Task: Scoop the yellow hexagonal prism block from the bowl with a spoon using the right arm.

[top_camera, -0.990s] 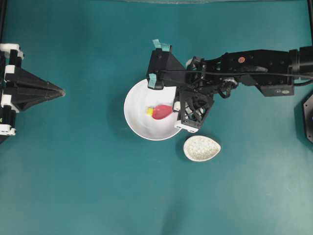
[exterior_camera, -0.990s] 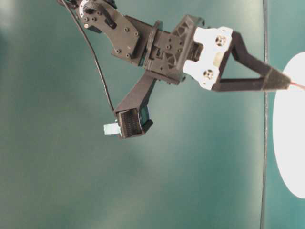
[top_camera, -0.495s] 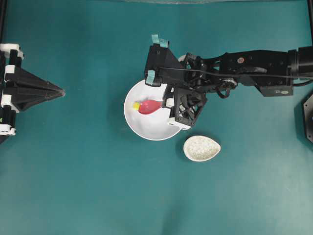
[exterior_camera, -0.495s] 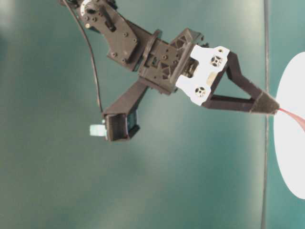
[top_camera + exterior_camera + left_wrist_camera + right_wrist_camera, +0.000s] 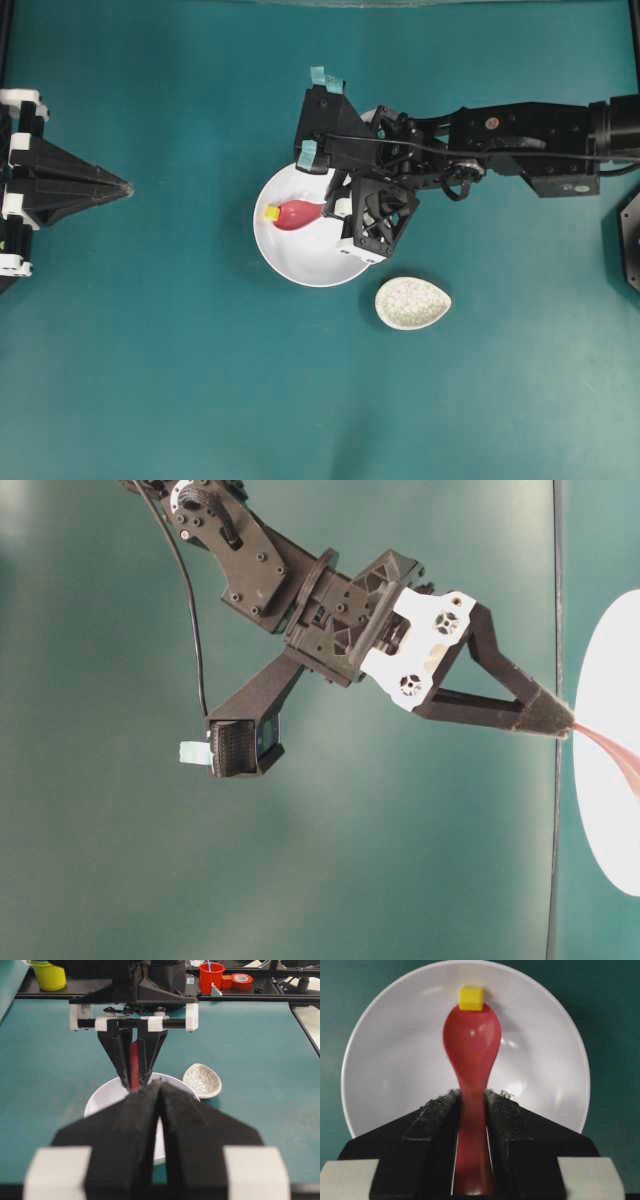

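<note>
teal tabletop (image 5: 200,380). right gripper (image 5: 472,1105) clamps spoon (image 5: 472,1055) handle; yellow hexagonal prism block (image 5: 471,998) at scoop tip, against upper wall of bowl (image 5: 385,1060). risk: block climbs out. left gripper (image 5: 125,187) closed, idle.

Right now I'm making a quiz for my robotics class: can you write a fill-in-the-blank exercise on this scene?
1. The right end effector is shut on the handle of the ____.
2. The yellow block sits at the spoon's ____.
3. The block lies inside the white ____.
4. The left end effector, apart from the bowl, holds ____.

Missing words: spoon; tip; bowl; nothing
</note>
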